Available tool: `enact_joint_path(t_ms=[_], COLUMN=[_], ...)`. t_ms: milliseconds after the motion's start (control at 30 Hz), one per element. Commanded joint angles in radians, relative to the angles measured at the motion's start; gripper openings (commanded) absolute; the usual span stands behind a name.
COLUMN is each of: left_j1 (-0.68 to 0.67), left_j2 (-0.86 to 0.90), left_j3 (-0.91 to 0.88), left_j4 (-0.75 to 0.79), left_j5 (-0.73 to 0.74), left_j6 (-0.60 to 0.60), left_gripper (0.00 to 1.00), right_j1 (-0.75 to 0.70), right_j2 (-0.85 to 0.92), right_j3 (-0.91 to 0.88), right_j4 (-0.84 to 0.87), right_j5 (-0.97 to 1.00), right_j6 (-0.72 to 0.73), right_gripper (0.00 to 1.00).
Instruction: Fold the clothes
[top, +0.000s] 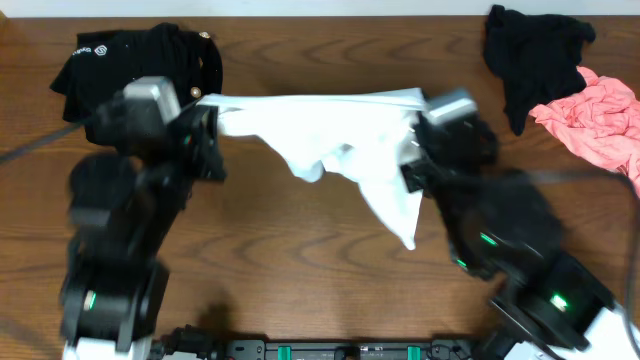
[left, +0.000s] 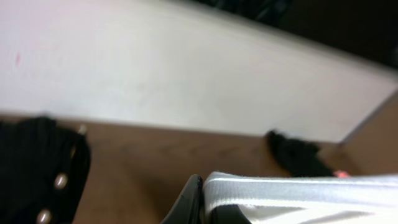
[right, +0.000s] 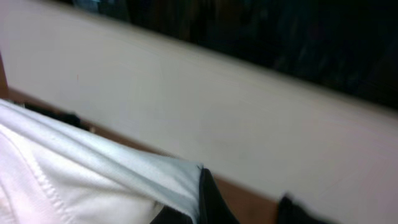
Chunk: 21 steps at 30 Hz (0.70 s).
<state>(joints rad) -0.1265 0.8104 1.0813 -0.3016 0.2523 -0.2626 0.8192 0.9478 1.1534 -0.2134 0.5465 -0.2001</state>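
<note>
1. White T-shirt (top: 330, 130) strung across upper middle of overhead frame, top edge pulled taut between both grippers, rest sagging to a point toward lower centre over the table (top: 300, 270).
2. Around it: gold-buttoned black garment (top: 140, 55) heaped at upper left, close behind the left arm; black garment (top: 530, 60) at upper right, just beside pink garment (top: 600, 120) at the right edge (both apart from the shirt).
3. Left gripper (top: 207, 112) at shirt's left end, jaws pinching the hem; in left wrist view, banded white edge running right from a dark finger (left: 189, 199) at bottom centre.
4. Right gripper (top: 420, 125) at shirt's right end, jaws clamped on cloth; white fabric filling lower left of right wrist view beside a dark finger (right: 211, 199).
5. Both arms reaching up from bottom of overhead frame, blurred.
6. Chest print impossible to make out; fingertips hidden by cloth overhead; wrist views soft, pale panel (left: 186, 68) across most of each.
</note>
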Motion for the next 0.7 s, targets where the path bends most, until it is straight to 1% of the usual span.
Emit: enact_joint_path(t_ms=[0,67,233,367,533,667], left_j1=[0.025,0.025,0.025,0.025,0.025,0.025], left_j2=[-0.103,-0.169,-0.327,-0.407,-0.435,-0.42], left_j3=[0.034,0.037,0.067,0.108,0.152,0.151], left_j4=[0.0,0.0,0.004,0.003,-0.012,-0.035], left_j5=[-0.086,-0.08,-0.071,-0.027,0.026,0.028], left_j6=[-0.006,-0.015,-0.054,-0.054,-0.058,-0.089], left_gripper=[0.06,0.06,0.06,0.06,0.06,0.06], right_j1=[-0.032,-0.032,-0.032,-0.032,-0.033,-0.033], right_j2=[-0.114,-0.166,-0.259,-0.303,-0.32,-0.32], right_j3=[0.006,0.006,0.006,0.024,0.112,0.135], right_j4=[0.023,0.021,0.009,-0.023,-0.203,-0.309], right_j5=[0.105,0.076,-0.078,-0.142,-0.162,-0.154], right_j6=[-0.139,-0.15,-0.148,-0.082,0.006,0.013], right_gripper=[0.01,0.01,0.01,0.01,0.01,0.01])
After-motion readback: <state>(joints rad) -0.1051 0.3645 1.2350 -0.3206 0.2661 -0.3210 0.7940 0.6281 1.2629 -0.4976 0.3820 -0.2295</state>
